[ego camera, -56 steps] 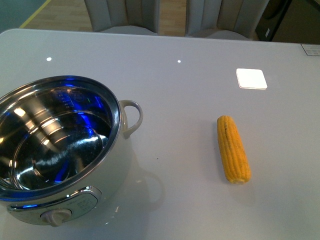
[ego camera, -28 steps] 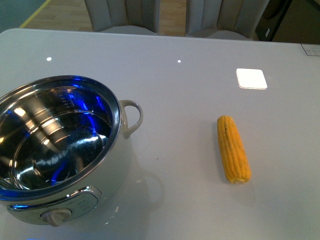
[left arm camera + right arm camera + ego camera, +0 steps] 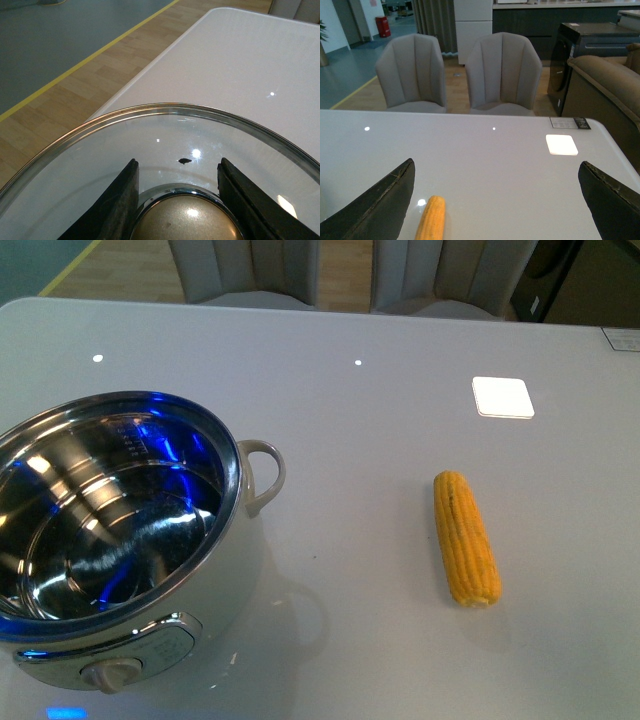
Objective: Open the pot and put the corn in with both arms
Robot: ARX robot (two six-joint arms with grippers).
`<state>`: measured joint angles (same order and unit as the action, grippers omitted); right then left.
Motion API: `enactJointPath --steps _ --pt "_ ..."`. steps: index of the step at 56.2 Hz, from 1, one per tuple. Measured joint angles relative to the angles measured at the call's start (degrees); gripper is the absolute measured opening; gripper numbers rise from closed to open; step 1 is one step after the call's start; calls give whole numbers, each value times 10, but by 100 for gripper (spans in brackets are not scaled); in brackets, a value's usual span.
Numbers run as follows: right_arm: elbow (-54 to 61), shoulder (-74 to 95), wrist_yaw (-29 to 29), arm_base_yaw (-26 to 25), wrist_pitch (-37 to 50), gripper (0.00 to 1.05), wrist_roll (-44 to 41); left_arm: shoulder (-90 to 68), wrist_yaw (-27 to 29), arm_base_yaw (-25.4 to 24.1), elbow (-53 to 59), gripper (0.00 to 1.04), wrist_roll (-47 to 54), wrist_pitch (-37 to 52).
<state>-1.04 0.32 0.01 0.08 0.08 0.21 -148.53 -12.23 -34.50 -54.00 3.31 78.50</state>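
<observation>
The white pot (image 3: 110,540) stands open at the front left of the table, its shiny steel inside showing blue reflections, loop handle (image 3: 262,475) at its right and dial knob (image 3: 110,675) at the front. The yellow-orange corn (image 3: 466,537) lies on the table at the right. Neither arm shows in the front view. In the left wrist view my left gripper (image 3: 177,200) is shut on the beige knob (image 3: 186,220) of the glass lid (image 3: 150,130), held over the table's corner. In the right wrist view my right gripper (image 3: 495,200) is wide open, with the corn (image 3: 431,220) between its fingers, nearer one.
A white square patch (image 3: 502,397) lies on the grey table (image 3: 360,420) at the back right. Two grey chairs (image 3: 460,70) stand behind the far edge. A sofa and dark cabinet (image 3: 600,60) are off to the right. Wooden floor lies beyond the table's left corner.
</observation>
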Motion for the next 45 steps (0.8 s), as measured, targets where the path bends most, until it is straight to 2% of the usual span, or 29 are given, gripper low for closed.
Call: enactJointPath --steps 42,45 --pt "0 0 0 0 0 96 0 -50 2 2 -7 41 3 11" --pt "0 0 0 0 0 96 0 -50 2 2 -7 50 3 11"
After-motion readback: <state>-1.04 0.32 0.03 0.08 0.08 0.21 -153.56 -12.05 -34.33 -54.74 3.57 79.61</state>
